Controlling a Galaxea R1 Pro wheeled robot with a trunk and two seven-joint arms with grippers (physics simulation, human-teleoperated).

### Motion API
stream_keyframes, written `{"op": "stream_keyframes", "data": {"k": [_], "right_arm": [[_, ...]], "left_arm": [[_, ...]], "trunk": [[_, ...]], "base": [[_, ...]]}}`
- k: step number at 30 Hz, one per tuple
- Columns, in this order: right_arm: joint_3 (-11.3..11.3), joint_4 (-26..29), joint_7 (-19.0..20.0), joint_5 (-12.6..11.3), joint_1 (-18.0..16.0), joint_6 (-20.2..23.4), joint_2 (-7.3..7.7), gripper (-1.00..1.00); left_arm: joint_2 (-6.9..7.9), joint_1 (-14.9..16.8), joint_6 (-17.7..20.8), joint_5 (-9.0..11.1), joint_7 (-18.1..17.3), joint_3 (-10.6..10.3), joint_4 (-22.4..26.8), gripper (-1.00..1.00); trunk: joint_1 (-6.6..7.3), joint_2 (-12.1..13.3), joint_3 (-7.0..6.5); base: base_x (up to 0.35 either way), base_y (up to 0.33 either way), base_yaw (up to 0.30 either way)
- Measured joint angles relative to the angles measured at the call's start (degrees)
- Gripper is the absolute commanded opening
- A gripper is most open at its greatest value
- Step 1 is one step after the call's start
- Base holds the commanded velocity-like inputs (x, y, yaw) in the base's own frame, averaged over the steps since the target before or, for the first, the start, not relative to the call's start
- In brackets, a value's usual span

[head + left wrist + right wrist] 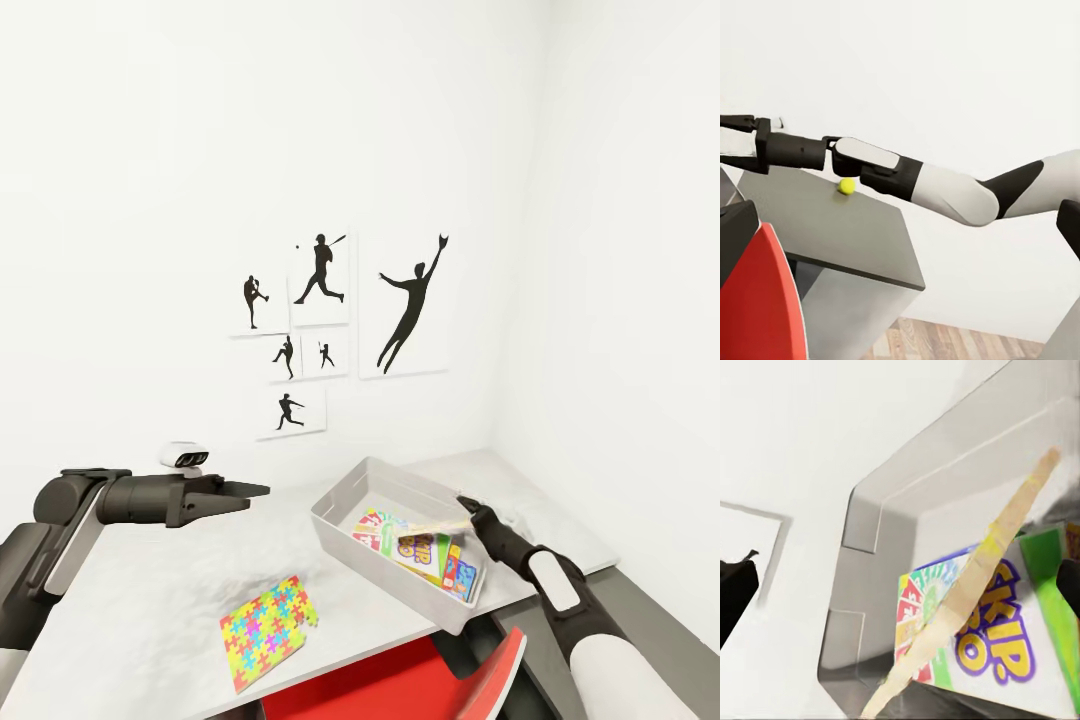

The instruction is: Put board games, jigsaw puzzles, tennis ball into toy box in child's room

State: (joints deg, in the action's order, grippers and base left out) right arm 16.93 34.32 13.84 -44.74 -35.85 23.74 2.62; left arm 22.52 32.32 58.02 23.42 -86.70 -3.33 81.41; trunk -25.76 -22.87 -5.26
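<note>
My right gripper [468,504] is open and has let go of a thin jigsaw puzzle [432,530], which is dropping tilted into the light grey toy box [338,503]. In the right wrist view the puzzle [975,585] shows edge-on above a green "Skip-Bo" board game [1020,660] lying in the box. Colourful board games [445,565] lie flat inside. A second jigsaw puzzle [268,630] lies on the table [150,600] near its front edge. The tennis ball [847,185] rests on the dark grey wing [840,232]. My left gripper [250,494] hovers open and empty over the table, left of the box.
A red chair [400,680] stands under the table's front edge, below the toy box. Black sports-silhouette pictures [320,330] hang on the white wall behind. A small white camera [184,456] sits on my left arm's wrist. Wood floor [945,341] shows beyond the dark wing.
</note>
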Motion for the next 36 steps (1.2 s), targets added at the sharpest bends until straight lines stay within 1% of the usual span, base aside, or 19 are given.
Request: {"op": "stream_keyframes", "data": {"k": [4, 8, 10, 12, 14, 15, 18, 20, 22, 23, 24, 26, 28, 29, 30, 31, 32, 34, 36], "right_arm": [[-0.5, -0.7, -0.3, 2.4, 0.3, 2.6, 0.57, 1.0], [-0.6, -0.9, -0.4, 3.5, 0.5, 4.7, 1.0, 1.0], [-0.8, -0.9, -0.5, 3.8, 0.6, 7.0, 1.92, 1.0], [-0.8, -0.9, -0.6, 3.9, 0.6, 10.3, 2.61, 1.0], [-0.8, -0.9, -0.9, 3.8, 0.6, 11.7, 2.78, 1.0], [-0.8, -0.9, -1.3, 3.8, 0.6, 12.2, 2.84, 1.0], [-0.8, -0.8, -2.5, 2.5, 0.6, 13.0, 2.91, 1.0], [-0.8, -0.8, -2.8, 2.3, 0.6, 13.2, 2.92, 1.0], [-0.9, -0.7, -2.7, 2.6, 0.6, 13.2, 2.97, 1.0], [-0.9, -0.5, -2.4, 3.3, 0.6, 13.2, 3.0, 1.0], [-0.9, -0.3, -1.5, 3.6, 0.5, 13.2, 3.01, 1.0], [-0.7, 0.6, 2.3, 3.6, 0.4, 13.1, 3.06, 1.0], [-0.6, 3.0, 11.3, 3.8, 0.5, 12.8, 3.18, 1.0], [-0.6, 3.6, 13.9, 3.9, 0.7, 12.7, 3.21, 1.0], [-0.5, 4.6, 18.5, 3.9, 1.1, 12.4, 3.23, 1.0], [-0.5, 5.0, 20.6, 4.0, 1.5, 12.3, 3.24, 1.0], [-0.4, 5.5, 23.8, 4.1, 2.4, 11.8, 3.29, 1.0], [-0.1, 6.0, 27.4, 4.0, 4.1, 9.6, 3.83, 1.0], [-0.1, 6.3, 29.0, 3.8, 4.9, 7.9, 5.31, 1.0]], "left_arm": [[0.01, 0.0, 0.0, 0.0, 0.0, 0.0, 0.0, 1.0], [0.01, 0.0, 0.0, 0.0, 0.0, 0.0, 0.0, 1.0], [0.01, 0.0, 0.0, 0.0, 0.0, 0.0, 0.0, 1.0], [0.01, 0.0, 0.0, 0.0, 0.0, 0.0, 0.0, 1.0], [-0.02, 0.0, 0.0, 0.0, 0.0, 0.0, 0.0, 1.0], [-0.04, 0.0, 0.0, 0.0, 0.0, 0.0, 0.0, 1.0], [-0.1, 0.0, 0.0, 0.0, 0.0, -0.1, 0.0, 1.0], [-0.09, 0.0, 0.0, 0.0, 0.0, -0.1, 0.0, 1.0], [-0.12, 0.0, 0.0, 0.0, 0.0, -0.1, 0.0, 1.0], [-0.07, 0.0, 0.0, 0.0, 0.0, -0.1, 0.0, 1.0], [-0.07, 0.0, 0.0, 0.0, 0.0, -0.1, 0.0, 1.0], [-0.09, 0.0, 0.0, 0.0, 0.0, -0.1, 0.0, 1.0], [-0.05, 0.0, 0.0, 0.0, 0.0, 0.0, 0.0, 1.0], [-0.04, 0.0, 0.0, 0.0, 0.0, 0.0, -0.1, 1.0], [-0.02, 0.0, 0.0, 0.0, 0.0, 0.0, -0.1, 1.0], [-0.01, 0.0, 0.0, 0.0, 0.0, 0.0, -0.1, 1.0], [0.0, 0.0, 0.0, 0.0, 0.0, 0.0, -0.1, 1.0], [-0.07, 0.0, 0.0, 0.0, 0.0, 0.0, -0.1, 1.0], [-0.12, 0.0, 0.0, 0.0, 0.1, -0.1, -0.1, 1.0]], "trunk": [[0.0, 0.0, 0.0], [0.0, 0.0, 0.0], [0.0, 0.0, 0.0], [0.0, 0.0, 0.0], [0.0, 0.0, 0.0], [0.0, 0.0, 0.0], [0.0, 0.0, -0.02], [0.01, 0.0, -0.02], [0.0, 0.0, -0.02], [0.0, 0.0, -0.01], [0.0, 0.0, 0.0], [0.0, 0.0, 0.0], [0.0, 0.0, -0.01], [0.0, 0.0, 0.0], [0.0, 0.0, 0.0], [0.0, 0.0, 0.0], [0.0, 0.0, 0.0], [-0.01, 0.0, 0.0], [-0.01, 0.0, 0.0]], "base": [[0.0, 0.0, 0.0], [0.0, 0.0, 0.0], [0.0, 0.0, 0.0], [0.0, 0.0, 0.0], [0.0, 0.0, 0.0], [0.0, 0.0, 0.0], [0.0, 0.0, 0.0], [0.0, 0.0, 0.0], [0.0, 0.0, 0.0], [0.0, 0.0, 0.0], [0.0, 0.0, 0.0], [0.0, 0.0, 0.0], [0.0, 0.0, 0.0], [0.0, 0.0, 0.0], [0.0, 0.0, 0.0], [0.0, 0.0, 0.0], [-0.016, 0.0, 0.0], [-0.066, 0.0, 0.0], [-0.101, 0.0, 0.0]]}}
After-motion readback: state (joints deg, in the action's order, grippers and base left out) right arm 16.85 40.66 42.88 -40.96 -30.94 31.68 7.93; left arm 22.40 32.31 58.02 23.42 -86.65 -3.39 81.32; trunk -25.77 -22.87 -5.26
